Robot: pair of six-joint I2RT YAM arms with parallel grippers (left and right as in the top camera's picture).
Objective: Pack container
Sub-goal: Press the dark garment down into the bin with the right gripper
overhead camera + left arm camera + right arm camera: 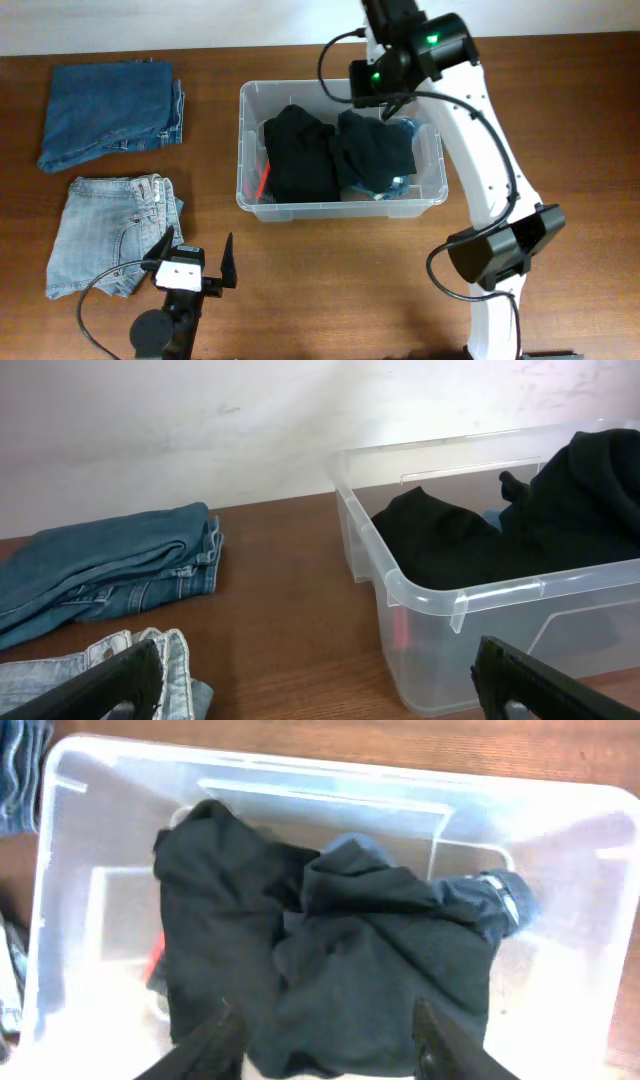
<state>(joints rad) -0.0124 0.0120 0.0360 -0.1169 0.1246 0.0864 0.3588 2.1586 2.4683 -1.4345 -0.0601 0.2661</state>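
- The large clear plastic storage bin (340,213) sits in the middle of the brown wooden table (570,120), and it's already partly loaded.
- Inside it, one black garment (298,150) is bunched on the left and a second black garment (375,148) is heaped on the right. They touch in the middle.
- A bit of blue fabric (400,186) peeks out under the right-hand heap. There's also a red sliver (263,183) by the left wall, and I can't tell what that is.
- The right gripper (325,1020) hangs straight over the bin with its fingers parted and nothing pinched between them. The black cloth lies loose beneath it.
- The left gripper (200,245) waits at the near edge of the table, jaws spread wide and empty, just beside the pale denim.
- Left to pack are the folded dark blue jeans (110,115) at the far left and the light-wash denim shorts (115,235) below them. Both lie on the table outside the bin, well apart from it.
- I'd call it roughly halfway, with at least three pieces in and two pieces out.
- The black clothes sit loosely and fill much of the floor, so the denim will probably have to go on top.
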